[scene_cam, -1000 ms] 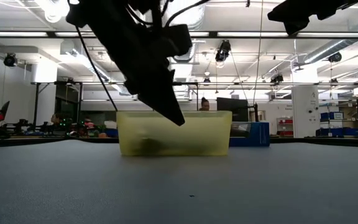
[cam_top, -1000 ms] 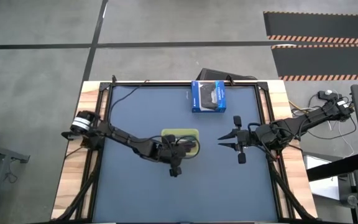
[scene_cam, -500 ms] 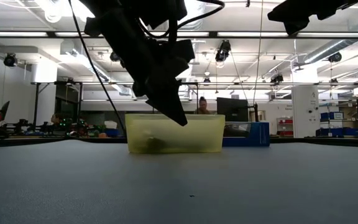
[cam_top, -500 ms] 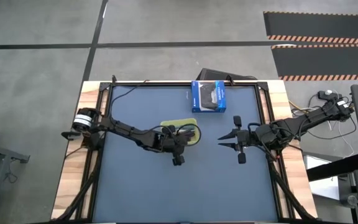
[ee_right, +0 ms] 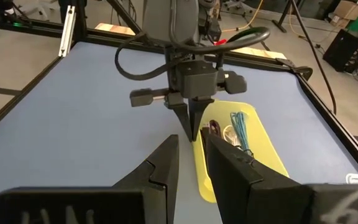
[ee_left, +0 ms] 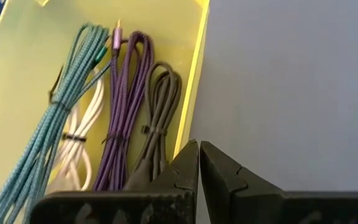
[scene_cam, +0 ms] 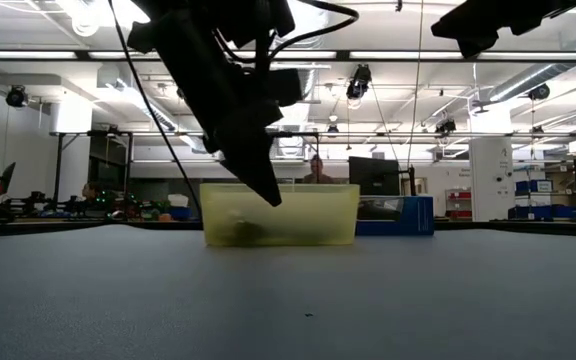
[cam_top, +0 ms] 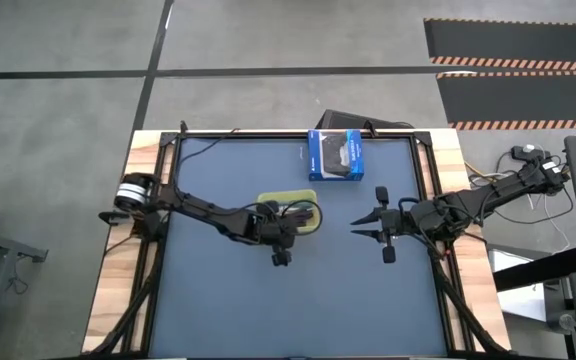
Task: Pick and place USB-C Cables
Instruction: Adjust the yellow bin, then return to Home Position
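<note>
tray (ee_left: 17, 56): translucent yellow
teal cable (ee_left: 61, 112): teal, braided weave
white cable (ee_left: 79, 140): white, black tie round it
purple cable (ee_left: 126, 112): purple, braided, gold-coloured plug tip
dark cable (ee_left: 160, 106): dark grey-brown, black tie
table mat (cam_top: 228, 300): slate blue
table edge (cam_top: 118, 290): pale wood
retail box (cam_top: 335, 155): blue and black
left gripper (ee_left: 199, 163): black
right gripper (ee_right: 191, 152): black

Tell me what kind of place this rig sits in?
Likely a robotics lab or workshop. The low view shows an open hall with ceiling strip lights and benches with monitors behind the table; the high view shows hazard-striped floor mats on bare concrete.
</note>
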Controlling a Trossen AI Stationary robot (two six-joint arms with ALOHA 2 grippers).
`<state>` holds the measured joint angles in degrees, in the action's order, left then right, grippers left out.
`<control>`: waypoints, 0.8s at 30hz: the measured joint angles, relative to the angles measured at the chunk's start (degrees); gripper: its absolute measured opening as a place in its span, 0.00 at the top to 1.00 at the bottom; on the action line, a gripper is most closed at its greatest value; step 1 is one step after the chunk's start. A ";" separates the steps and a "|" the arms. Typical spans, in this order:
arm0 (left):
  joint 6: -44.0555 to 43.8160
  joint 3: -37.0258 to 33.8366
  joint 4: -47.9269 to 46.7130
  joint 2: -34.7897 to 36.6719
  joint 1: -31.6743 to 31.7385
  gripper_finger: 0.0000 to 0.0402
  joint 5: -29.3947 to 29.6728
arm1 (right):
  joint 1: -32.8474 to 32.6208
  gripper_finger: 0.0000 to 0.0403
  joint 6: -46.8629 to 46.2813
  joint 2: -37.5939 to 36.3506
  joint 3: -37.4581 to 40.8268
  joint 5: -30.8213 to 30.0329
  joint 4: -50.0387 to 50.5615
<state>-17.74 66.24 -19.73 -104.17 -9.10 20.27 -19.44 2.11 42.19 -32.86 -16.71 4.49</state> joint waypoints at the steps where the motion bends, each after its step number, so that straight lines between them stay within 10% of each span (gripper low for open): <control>1: -0.07 0.00 -1.13 0.36 0.00 1.00 0.00 | 0.00 0.82 0.00 0.00 0.02 0.00 0.02; 14: 10.09 -0.02 -6.42 8.19 -1.90 1.00 -3.42 | -0.01 0.82 3.29 -0.01 1.17 0.01 0.09; 24: 23.25 -8.03 9.84 21.76 -2.36 1.00 -11.12 | -0.01 0.84 10.89 -0.02 5.78 0.15 -7.40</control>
<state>5.51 58.21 -9.89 -82.41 -11.46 9.15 -19.45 13.00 42.17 -27.08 -16.56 -2.91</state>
